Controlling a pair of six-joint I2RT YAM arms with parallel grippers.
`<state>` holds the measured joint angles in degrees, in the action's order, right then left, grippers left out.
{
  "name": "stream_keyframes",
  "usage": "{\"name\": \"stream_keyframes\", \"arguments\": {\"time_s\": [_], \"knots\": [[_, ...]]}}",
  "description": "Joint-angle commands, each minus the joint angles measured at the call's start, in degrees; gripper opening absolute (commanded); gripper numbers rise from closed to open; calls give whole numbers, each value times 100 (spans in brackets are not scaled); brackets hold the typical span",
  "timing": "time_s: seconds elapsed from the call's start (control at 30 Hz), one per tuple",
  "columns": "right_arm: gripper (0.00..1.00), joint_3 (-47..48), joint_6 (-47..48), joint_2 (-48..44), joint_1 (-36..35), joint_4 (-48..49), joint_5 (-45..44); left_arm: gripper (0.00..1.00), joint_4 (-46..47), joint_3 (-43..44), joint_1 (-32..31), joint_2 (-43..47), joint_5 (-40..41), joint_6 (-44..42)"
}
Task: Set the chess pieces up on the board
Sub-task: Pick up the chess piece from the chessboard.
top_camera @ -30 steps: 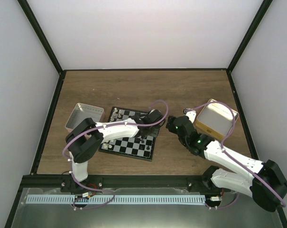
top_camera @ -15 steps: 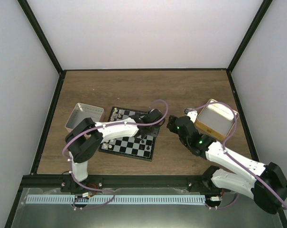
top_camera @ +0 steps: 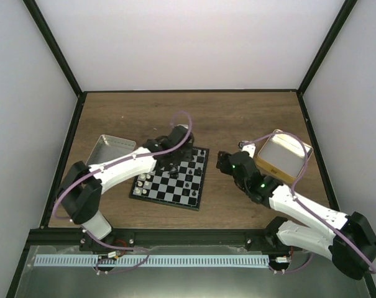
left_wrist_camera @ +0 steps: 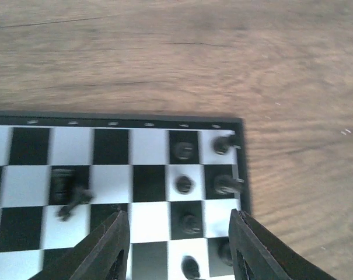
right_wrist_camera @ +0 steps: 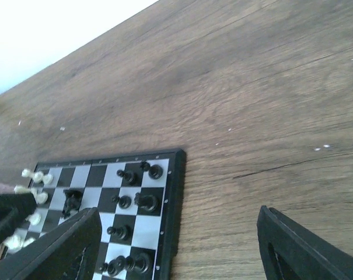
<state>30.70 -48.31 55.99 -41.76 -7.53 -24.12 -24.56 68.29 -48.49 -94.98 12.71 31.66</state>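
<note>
The board (top_camera: 169,186) lies in the middle of the table. Black chess pieces (top_camera: 198,159) stand along its right side and white chess pieces (top_camera: 144,180) along its left. My left gripper (top_camera: 173,164) hovers over the board's far middle, open and empty. In the left wrist view my gripper (left_wrist_camera: 179,251) straddles black pieces (left_wrist_camera: 184,184) near the board's corner (left_wrist_camera: 237,125). My right gripper (top_camera: 224,162) is open and empty over bare wood just right of the board. In the right wrist view my gripper (right_wrist_camera: 176,248) faces the board's edge (right_wrist_camera: 175,192) and black pieces (right_wrist_camera: 147,201).
A shallow greyish tin (top_camera: 111,149) sits left of the board, partly under my left arm. A yellow-tan tin (top_camera: 285,156) sits at the right, behind my right arm. Black frame rails edge the table.
My left arm has swung left, carrying its gripper from the board's right side to its far middle. More black pieces now show on the right. My right gripper has barely moved.
</note>
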Motion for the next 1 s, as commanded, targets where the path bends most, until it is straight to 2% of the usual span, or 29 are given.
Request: {"name": "stream_keyframes", "arguments": {"time_s": [0.0,0.1,0.2,0.33,0.63,0.97], "knots": [[75,259,685,368,36,387,691,50,187,-564,475,456,-134,298],[74,777,1057,939,36,192,1056,50,434,-1005,778,858,-303,411],[74,1177,1116,1424,36,-65,1057,50,672,-1375,1072,1137,-580,484],[73,1390,1226,1773,36,50,1265,49,968,-1665,1313,1169,-1035,474],[70,1536,1157,2028,36,16,1396,31,810,-1210,1440,383,-1222,15],[69,1505,1152,2068,35,-9,1402,31,613,-770,1448,-180,-1125,-247]]}}
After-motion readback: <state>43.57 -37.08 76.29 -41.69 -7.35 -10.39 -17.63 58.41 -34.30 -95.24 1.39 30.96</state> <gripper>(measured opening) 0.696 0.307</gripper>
